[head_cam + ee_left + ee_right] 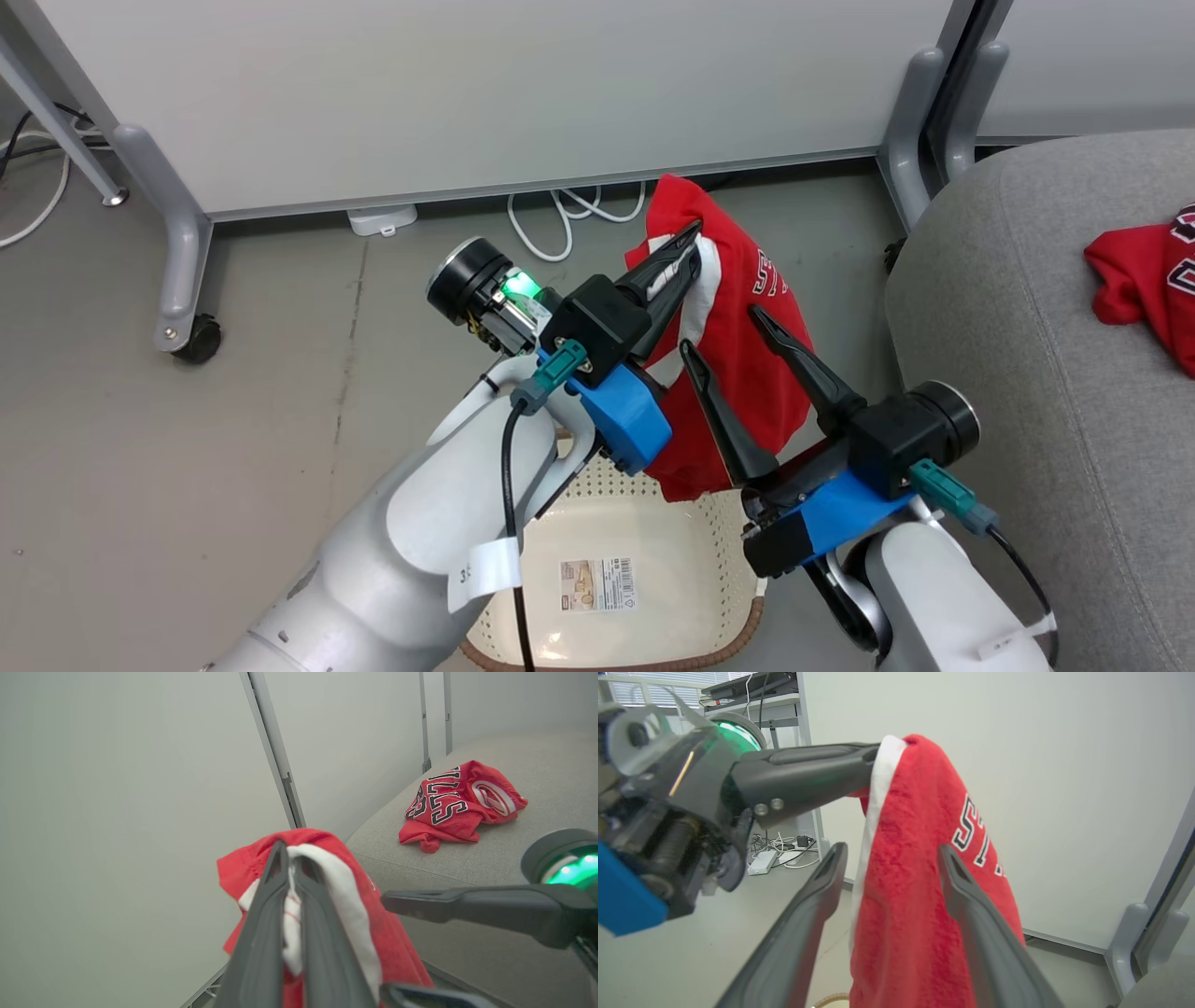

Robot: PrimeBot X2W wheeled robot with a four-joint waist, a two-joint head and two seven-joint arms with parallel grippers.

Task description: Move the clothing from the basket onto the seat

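Observation:
My left gripper [693,241] is shut on the white-trimmed top edge of a red piece of clothing [747,373], which hangs free above the basket [738,537]. In the left wrist view the left gripper [289,856] pinches that red and white fabric [387,942]. My right gripper [721,329] is open, its two fingers standing on either side of the hanging cloth [915,905]; the right gripper [892,851] touches nothing that I can make out. A second red piece of clothing [1144,280] with block lettering lies on the grey seat [1018,373] to the right.
A white partition panel on grey wheeled legs [182,271] stands behind the basket. White cables [560,219] and a power adapter [383,219] lie on the grey floor under it. A second partition leg [920,140] stands close to the seat's edge.

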